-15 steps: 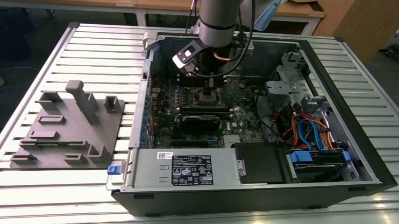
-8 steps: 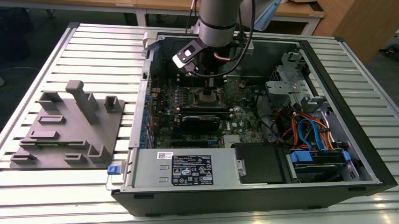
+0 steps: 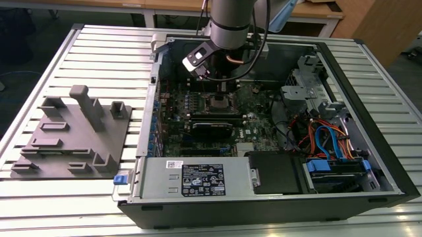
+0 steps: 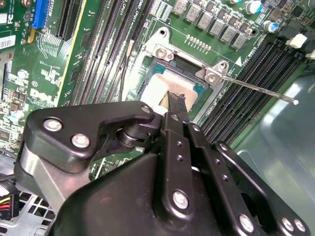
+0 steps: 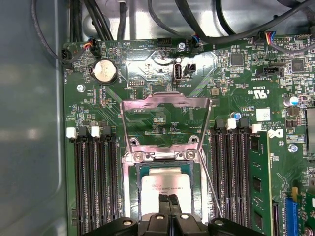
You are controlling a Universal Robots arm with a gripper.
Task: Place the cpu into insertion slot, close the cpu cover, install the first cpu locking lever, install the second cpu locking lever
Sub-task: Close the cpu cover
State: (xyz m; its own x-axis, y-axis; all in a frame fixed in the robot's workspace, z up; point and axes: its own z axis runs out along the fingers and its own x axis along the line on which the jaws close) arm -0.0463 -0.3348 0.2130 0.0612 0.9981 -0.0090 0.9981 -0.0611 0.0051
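Pointing straight down, gripper (image 5: 170, 198) over cpu (image 5: 156, 183)

Silver-grey cylindrical arm (image 3: 229, 22); black gripper (image 4: 174, 100) links, silver screws (image 4: 180, 198); perhaps a black cable (image 3: 260, 54) alongside

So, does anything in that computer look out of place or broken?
Nothing looks broken. The cover stands flipped open, leaving the cpu bare, and a thin lever juts out unlatched beside it.

We see the gripper (image 4: 175, 98), tips together, over the cpu (image 4: 156, 87), seated in the insertion slot (image 4: 189, 63).
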